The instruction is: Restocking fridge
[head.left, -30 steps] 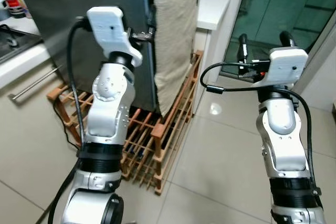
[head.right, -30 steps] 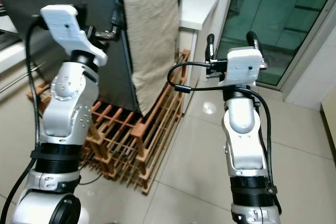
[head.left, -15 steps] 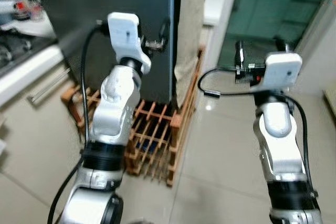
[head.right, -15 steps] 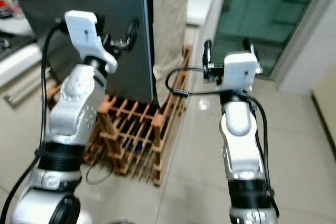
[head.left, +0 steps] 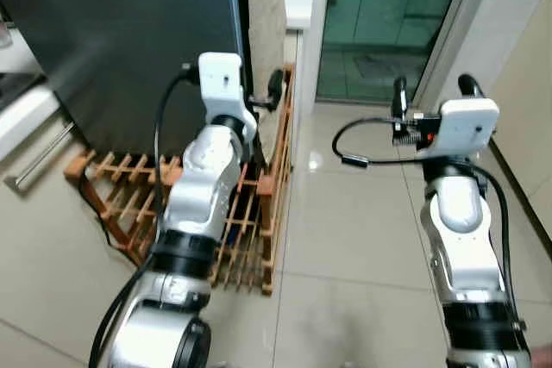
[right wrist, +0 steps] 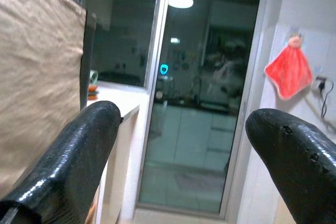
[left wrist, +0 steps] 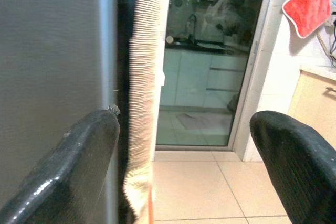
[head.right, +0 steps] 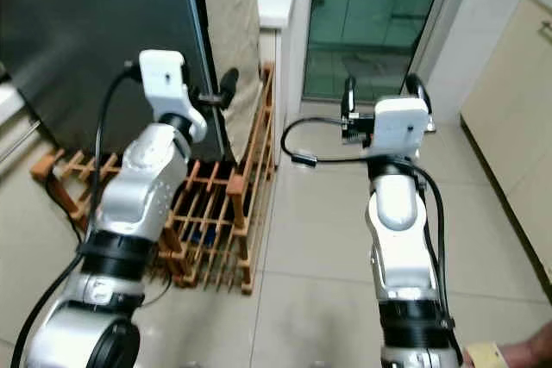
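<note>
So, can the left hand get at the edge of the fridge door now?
Probably yes. The left hand is open and held at the fridge door edge, one finger in front of the dark panel; only the beige cloth hangs beside it.

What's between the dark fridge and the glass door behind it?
A beige cloth hangs beside the fridge, then bare tiled floor up to the glass door, seen in the left wrist view.
</note>
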Robot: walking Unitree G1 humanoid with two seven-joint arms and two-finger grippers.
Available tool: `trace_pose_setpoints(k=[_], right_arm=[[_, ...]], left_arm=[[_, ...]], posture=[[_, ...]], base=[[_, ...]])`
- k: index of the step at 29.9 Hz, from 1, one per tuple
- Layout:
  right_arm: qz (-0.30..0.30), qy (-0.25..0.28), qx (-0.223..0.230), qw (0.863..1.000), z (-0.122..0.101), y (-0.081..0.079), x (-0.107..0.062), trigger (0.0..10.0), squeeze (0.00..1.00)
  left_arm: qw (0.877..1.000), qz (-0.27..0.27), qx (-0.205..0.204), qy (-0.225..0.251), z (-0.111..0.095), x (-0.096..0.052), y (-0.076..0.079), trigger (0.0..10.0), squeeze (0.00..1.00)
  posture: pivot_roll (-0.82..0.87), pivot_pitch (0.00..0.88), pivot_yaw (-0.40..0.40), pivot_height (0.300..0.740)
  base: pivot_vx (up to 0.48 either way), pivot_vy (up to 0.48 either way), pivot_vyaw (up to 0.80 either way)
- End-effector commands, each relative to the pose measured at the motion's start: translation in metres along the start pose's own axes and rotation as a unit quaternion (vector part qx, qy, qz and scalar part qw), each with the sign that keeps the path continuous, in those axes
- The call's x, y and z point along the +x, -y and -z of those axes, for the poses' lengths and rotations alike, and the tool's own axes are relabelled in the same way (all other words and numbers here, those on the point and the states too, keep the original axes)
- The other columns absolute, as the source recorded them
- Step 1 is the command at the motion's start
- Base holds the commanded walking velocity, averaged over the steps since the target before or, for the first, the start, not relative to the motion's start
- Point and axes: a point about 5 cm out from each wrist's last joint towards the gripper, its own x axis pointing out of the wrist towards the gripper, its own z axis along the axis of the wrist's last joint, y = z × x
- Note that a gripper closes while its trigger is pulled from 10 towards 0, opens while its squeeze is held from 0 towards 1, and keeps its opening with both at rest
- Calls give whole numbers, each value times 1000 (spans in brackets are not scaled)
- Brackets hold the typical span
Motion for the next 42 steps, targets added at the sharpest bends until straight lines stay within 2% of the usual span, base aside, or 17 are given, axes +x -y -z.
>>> trace_pose_setpoints(k=[1, 3, 4, 5, 6, 7, 8, 9, 11, 12, 16, 20, 24, 28, 34, 42], right_arm=[[-1, -10, 5, 1000, 2, 0, -3, 10000, 43], [-1, -8, 4, 1000, 1, 1, -7, 10000, 39], [3, 14, -22, 1000, -8, 4, -9, 10000, 35], [0, 75, -51, 996, -34, 6, -7, 10000, 39], [0, 75, -51, 996, -34, 6, -7, 10000, 39], [-2, 118, -70, 991, -52, 6, -7, 10000, 39], [-2, 118, -70, 991, -52, 6, -7, 10000, 39], [18, 180, -73, 981, -86, 16, 2, 10000, 39], [27, 187, -67, 980, -92, 21, 7, 10000, 43], [29, 182, -62, 981, -90, 25, 14, 10000, 39], [31, 146, -47, 988, -75, 27, 18, 10000, 39], [19, 137, -46, 989, -69, 20, 18, 10000, 39], [3, 130, -42, 991, -67, 10, 20, 10000, 39], [1, 128, -41, 991, -64, 11, 22, 10000, 39], [0, 125, -43, 991, -62, 12, 22, 10000, 43], [-8, 122, -36, 992, -60, 8, 21, 10000, 43]], left_arm=[[1000, -7, 12, 3, -3, 3, -5, 10000, 0], [1000, -12, 13, 14, -5, -5, -17, 10000, 0], [999, -29, -2, 46, -14, -15, -26, 10000, 0], [993, -24, 9, 112, -37, -28, -28, 10000, 0], [993, -24, 9, 112, -37, -28, -28, 10000, 0], [987, -20, 18, 158, -52, -39, -27, 10000, 0], [987, -20, 18, 158, -52, -39, -27, 10000, 0], [972, -34, 15, 231, -84, -47, -21, 10000, 0], [969, -52, 9, 242, -89, -45, -22, 10000, 0], [970, -82, 25, 228, -83, -36, -23, 10000, 0], [979, -64, 7, 196, -70, -29, -17, 10000, 0], [980, -48, -14, 195, -67, -30, -12, 10000, 0], [977, -64, -28, 200, -71, -28, -14, 10000, 0], [975, -79, -35, 203, -73, -23, -20, 10000, 0], [975, -81, -43, 203, -73, -24, -20, 10000, 0], [972, -117, -54, 197, -71, -26, -30, 10000, 0]], posture=[[-145, 12, 58, 740], [-153, 9, 66, 740], [-148, 4, 64, 740], [-145, 5, 57, 740], [-145, 5, 57, 740], [-144, 1, 51, 740], [-144, 1, 51, 740], [-139, 0, 21, 740], [-139, 0, 14, 740], [-136, 0, 3, 740], [-136, 0, 0, 740], [-135, 0, 6, 740], [-136, 0, 17, 740], [-135, 0, 13, 740], [-135, 0, 14, 740], [-134, 0, 12, 740]], base=[[0, 0, 0], [0, 0, 0], [0, 0, 0], [0, 0, 0], [0, 0, 0], [0, 0, 0], [0, 0, 0], [0, 0, 0], [0, 0, 0], [0, 0, 0], [0, 0, 0], [111, 0, 0], [447, 0, 0], [425, 68, 0], [352, 324, 0], [0, 0, 0]])
